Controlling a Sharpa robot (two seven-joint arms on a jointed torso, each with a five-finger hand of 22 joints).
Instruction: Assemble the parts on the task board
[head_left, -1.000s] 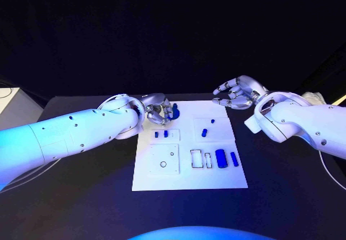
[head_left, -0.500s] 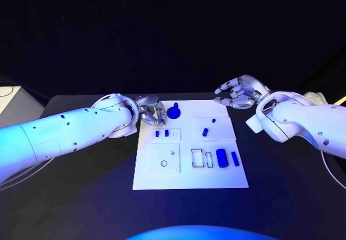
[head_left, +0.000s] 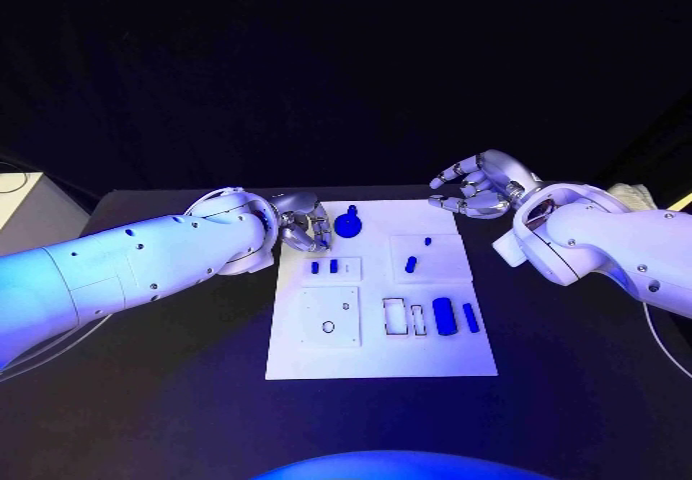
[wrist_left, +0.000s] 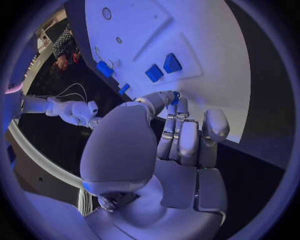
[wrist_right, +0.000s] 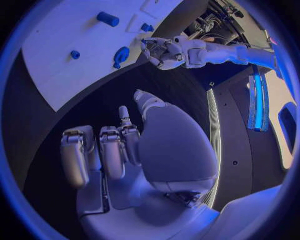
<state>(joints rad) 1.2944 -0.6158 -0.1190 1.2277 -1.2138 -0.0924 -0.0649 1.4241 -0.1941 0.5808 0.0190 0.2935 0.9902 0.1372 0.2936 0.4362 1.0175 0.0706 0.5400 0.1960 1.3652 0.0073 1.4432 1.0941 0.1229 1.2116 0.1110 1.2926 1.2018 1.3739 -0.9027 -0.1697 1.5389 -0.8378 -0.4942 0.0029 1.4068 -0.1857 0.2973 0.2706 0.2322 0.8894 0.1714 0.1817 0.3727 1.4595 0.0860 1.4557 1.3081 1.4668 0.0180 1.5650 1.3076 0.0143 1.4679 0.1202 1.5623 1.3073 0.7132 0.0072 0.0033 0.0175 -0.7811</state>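
The white task board (head_left: 433, 350) lies mid-table with blue parts on it. A round blue part with a stem (head_left: 349, 222) lies flat near the board's far left corner. My left hand (head_left: 306, 228) hovers just left of it, fingers loosely bent, holding a small blue piece. From the right wrist the same part (wrist_right: 120, 55) lies a small gap away from the left hand (wrist_right: 164, 52). Two small blue pieces (head_left: 323, 267) stand in a raised block. My right hand (head_left: 473, 187) hangs above the board's far right corner with nothing in it, fingers half bent and apart.
More blue pieces sit on the board: a short peg (head_left: 410, 264), a tiny one (head_left: 426, 241), and two bars (head_left: 453, 317) beside empty slots (head_left: 394, 316). A square plate with a hole (head_left: 329, 318) lies at the left. Black table surrounds the board.
My left hand has drawn back a little to the left from the round blue part, which still lies on the board. The right hand has stayed put.
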